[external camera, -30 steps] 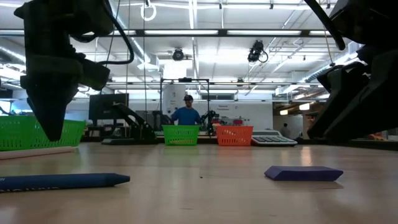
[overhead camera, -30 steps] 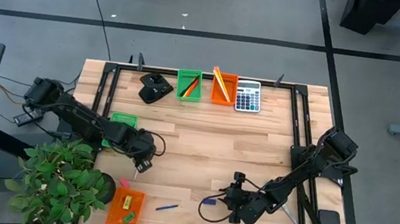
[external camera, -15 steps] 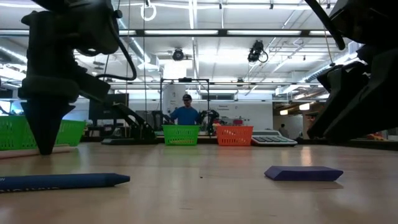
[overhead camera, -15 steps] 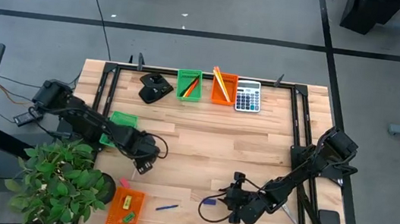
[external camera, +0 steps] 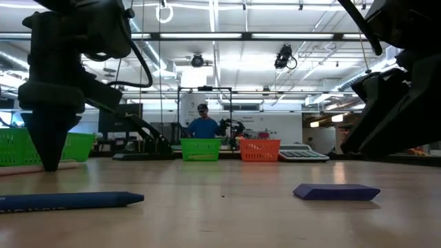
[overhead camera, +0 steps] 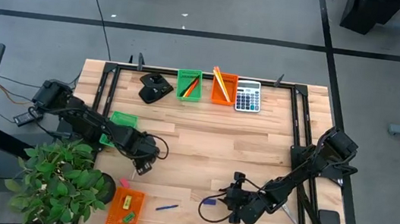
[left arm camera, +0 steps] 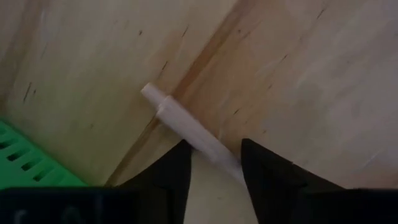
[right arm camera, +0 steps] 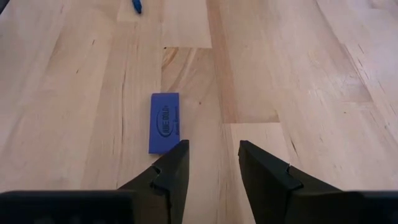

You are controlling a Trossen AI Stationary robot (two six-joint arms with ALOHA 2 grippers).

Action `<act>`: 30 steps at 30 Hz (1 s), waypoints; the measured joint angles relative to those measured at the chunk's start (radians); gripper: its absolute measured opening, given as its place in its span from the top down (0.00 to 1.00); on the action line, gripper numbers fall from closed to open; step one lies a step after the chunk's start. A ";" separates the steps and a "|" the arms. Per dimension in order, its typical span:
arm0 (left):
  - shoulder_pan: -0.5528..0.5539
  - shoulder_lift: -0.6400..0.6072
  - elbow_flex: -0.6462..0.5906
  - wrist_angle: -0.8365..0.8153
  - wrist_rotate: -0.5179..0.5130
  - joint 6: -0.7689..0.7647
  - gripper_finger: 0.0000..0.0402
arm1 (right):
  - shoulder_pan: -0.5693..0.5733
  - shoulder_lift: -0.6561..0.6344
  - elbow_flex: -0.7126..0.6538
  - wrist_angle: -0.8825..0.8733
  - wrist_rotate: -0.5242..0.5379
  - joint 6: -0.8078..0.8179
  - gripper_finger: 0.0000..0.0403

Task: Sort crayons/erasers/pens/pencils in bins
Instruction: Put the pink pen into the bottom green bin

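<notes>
Fingers of the left gripper straddle a pale stick lying on the table beside a green bin, not visibly clamped. Right gripper stands spread just beside a blue eraser

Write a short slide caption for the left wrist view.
Left tool straddling a pale stick on the wooden table.
</notes>
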 joint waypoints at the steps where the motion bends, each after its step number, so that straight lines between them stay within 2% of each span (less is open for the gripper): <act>1: 0.000 0.000 0.000 0.004 -0.001 0.006 0.66 | 0.000 0.000 0.000 0.000 0.000 0.000 0.64; 11: 0.007 0.002 0.010 0.023 0.001 0.069 0.93 | 0.000 0.000 0.000 -0.001 0.000 0.000 0.64; 16: 0.034 0.013 0.091 0.036 -0.017 0.161 0.93 | 0.000 0.000 0.000 -0.001 0.000 0.000 0.64; 20: 0.068 0.009 0.168 0.026 -0.053 0.245 0.89 | 0.000 0.000 0.000 -0.002 0.000 0.006 0.64; 23: 0.105 0.009 0.217 0.027 -0.079 0.306 0.90 | 0.000 0.000 0.000 -0.003 0.000 0.008 0.64; 30: 0.207 0.008 0.280 0.099 -0.239 0.485 0.96 | 0.000 0.000 0.000 -0.010 0.000 0.028 0.64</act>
